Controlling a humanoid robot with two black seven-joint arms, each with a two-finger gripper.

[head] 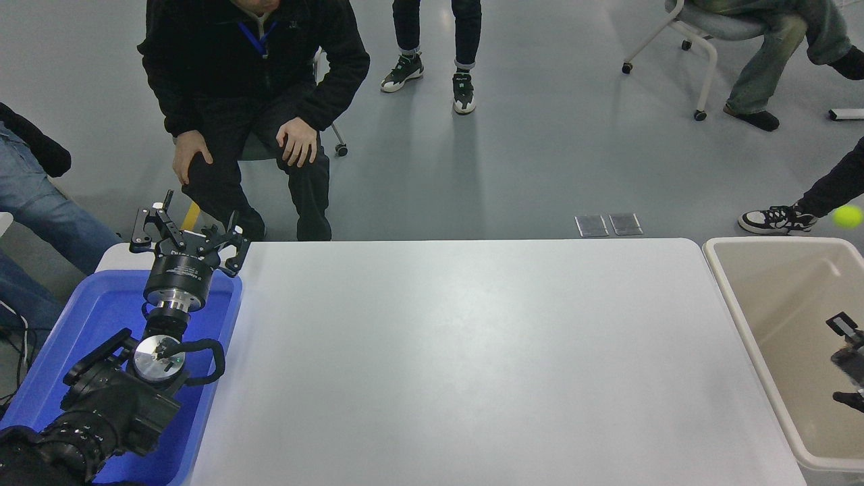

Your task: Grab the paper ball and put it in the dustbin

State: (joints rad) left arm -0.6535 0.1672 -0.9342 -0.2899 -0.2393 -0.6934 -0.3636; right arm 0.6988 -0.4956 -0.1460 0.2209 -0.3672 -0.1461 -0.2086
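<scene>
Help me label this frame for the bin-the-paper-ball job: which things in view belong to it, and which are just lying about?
Job:
- dustbin, beige, off the table's right end
- right gripper, entering at the right edge over the dustbin
- paper ball: not visible

Lying about:
- blue tray, under the parked left gripper
- yellow-green ball, beyond the dustbin
- white table
</scene>
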